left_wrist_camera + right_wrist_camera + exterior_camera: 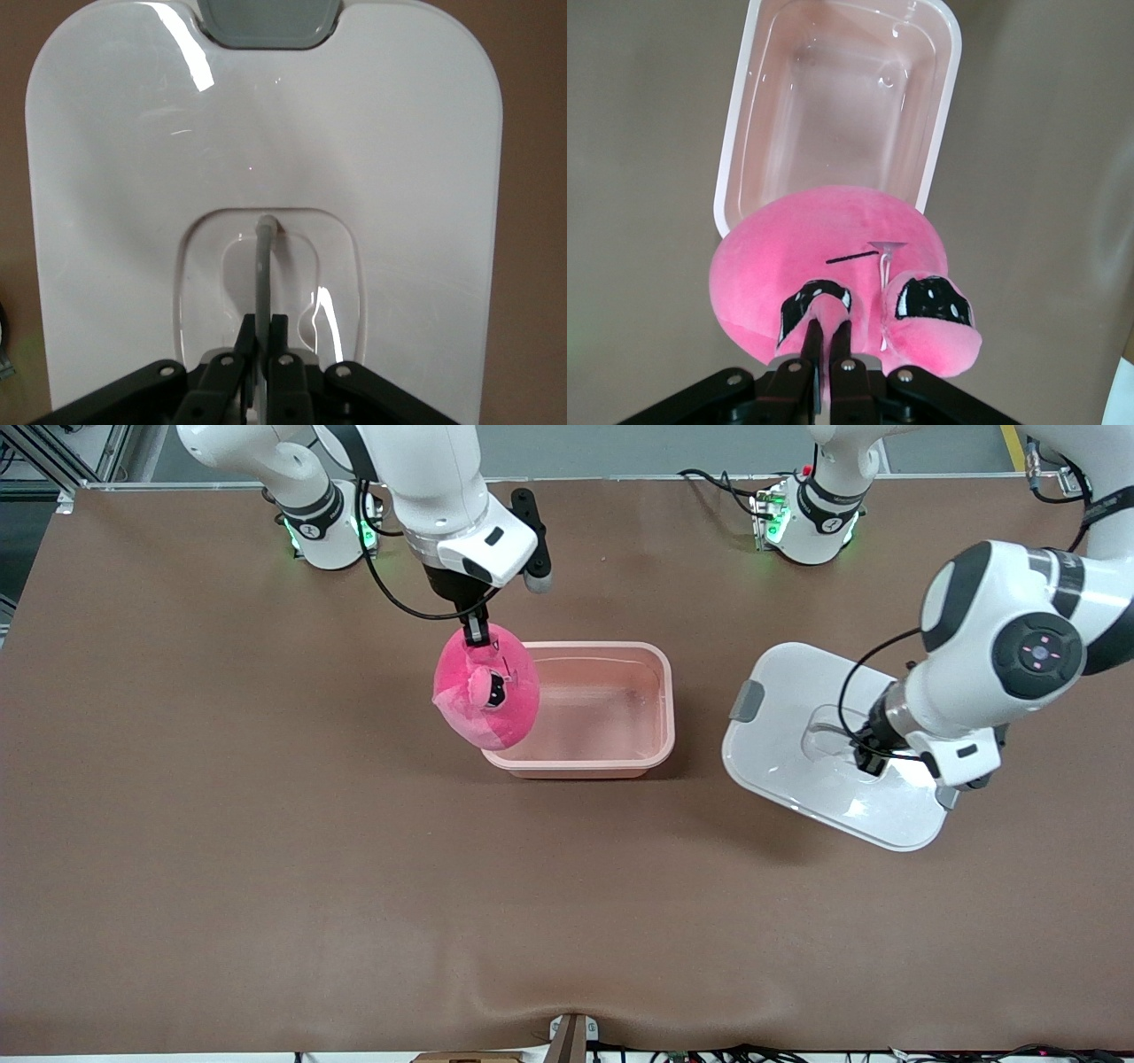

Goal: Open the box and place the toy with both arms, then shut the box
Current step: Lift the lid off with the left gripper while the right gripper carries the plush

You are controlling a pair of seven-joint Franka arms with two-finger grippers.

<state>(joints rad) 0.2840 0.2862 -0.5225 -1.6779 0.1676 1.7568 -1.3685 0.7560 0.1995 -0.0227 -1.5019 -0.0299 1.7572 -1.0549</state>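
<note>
Front view: toy [486, 688] between right fingers [477, 629].

You see the right gripper [825, 341] pinched shut on a stubby bump of the toy [833, 274], the plush hanging over the rim of the open tub [735, 159] at its end toward the right arm. Brown table [647, 177] surrounds the tub.

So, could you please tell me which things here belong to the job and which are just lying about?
Job:
- tub, open, nothing in it
- lid, held by left gripper at its handle
- toy, held by right gripper over the tub's edge

Lying about:
- nothing else on the table
</note>
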